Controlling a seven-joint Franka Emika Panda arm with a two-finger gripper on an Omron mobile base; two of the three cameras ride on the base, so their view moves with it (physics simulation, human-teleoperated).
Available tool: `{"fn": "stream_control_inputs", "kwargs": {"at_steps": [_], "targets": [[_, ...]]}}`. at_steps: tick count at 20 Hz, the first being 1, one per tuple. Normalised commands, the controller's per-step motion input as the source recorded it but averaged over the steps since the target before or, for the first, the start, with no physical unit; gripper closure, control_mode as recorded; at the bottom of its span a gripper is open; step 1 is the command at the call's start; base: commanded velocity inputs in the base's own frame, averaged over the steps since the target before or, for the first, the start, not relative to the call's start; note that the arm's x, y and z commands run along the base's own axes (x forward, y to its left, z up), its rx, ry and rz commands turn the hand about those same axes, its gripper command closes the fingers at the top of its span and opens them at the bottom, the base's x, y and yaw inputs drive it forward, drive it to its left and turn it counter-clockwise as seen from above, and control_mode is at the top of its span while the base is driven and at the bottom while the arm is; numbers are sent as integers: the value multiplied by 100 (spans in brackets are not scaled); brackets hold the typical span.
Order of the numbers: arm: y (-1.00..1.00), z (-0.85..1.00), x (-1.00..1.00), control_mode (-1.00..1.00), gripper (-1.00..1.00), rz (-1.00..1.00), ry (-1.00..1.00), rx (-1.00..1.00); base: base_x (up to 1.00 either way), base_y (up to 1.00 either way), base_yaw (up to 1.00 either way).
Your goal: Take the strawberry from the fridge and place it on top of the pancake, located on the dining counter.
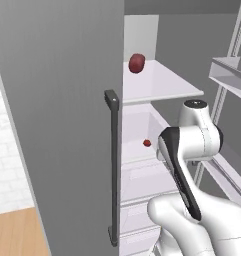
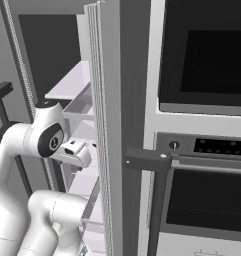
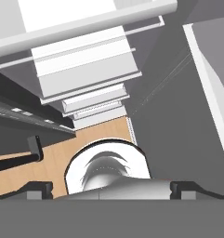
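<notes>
My jaws [image 3: 111,189] stand fully wide and carry nothing, the two small dark fingertips [image 3: 38,189] parted at the bottom of the hand view, which looks down past the stacked white drawer fronts [image 3: 85,65] of the tall grey two-door fridge [image 1: 62,115] to the light wooden floor [image 3: 99,135]. From the left base view I see my white arm [image 1: 189,150] raised in front of the open right half of the fridge, beside the shut door with its long dark vertical bar handle [image 1: 112,170]. The tiny bright-red strawberry [image 1: 147,143] sits on a white middle shelf [image 1: 137,150] just beyond my elbow, and a larger dark red round fruit [image 1: 137,63] rests on the white shelf above [image 1: 157,82]. I judge I am on the reach-in step, the berry not yet grasped. Next I would need to tilt the hand toward the middle shelf, line the jaws up over the berry, and close gently, since it is small and may roll.
</notes>
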Motion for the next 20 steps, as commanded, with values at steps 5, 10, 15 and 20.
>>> {"fn": "stream_control_inputs", "kwargs": {"at_steps": [5,10,15,20], "targets": [[0,0,0,100,-100,0,0,0,15,0,0],[0,0,0,100,-100,0,0,0,6,0,0],[0,7,2,-100,-100,1,-12,0,0,0,0],[12,2,14,-100,-100,4,-17,0,0,0,0]]}}
